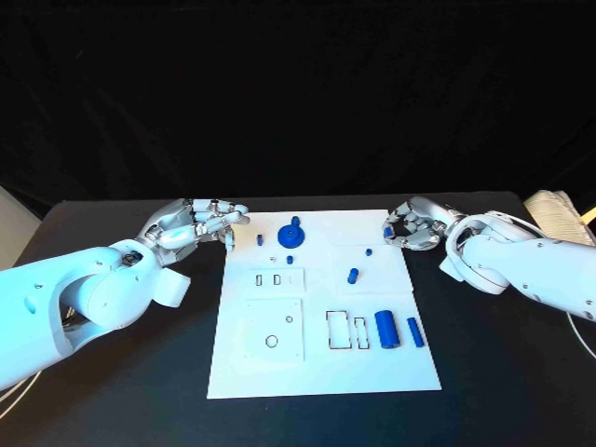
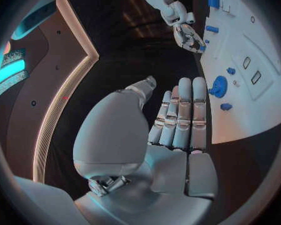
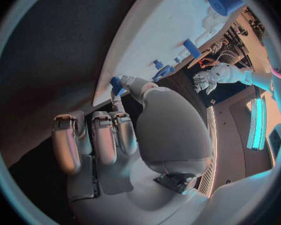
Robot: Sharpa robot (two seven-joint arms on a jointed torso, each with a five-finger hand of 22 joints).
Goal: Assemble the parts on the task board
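White rectangular task board (image 1: 322, 368) lies mid-table between both hands. Left silver hand (image 1: 195, 223) sits just off its far-left corner, fingers straight, released, holding nothing. Right silver hand (image 1: 416, 223) at far-right corner; holding a small blue part. Left wrist view shows round blue gear-shaped part (image 2: 219, 86) near the fingertips (image 2: 185, 85); head view shows blue cylinder (image 1: 386, 329) by slots.

Black table (image 1: 137, 391), pale cloth-like object (image 1: 556, 207) at its far right corner

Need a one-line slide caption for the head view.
Left hand hovers empty and right hand holds a small blue part beside the task board and its blue parts.
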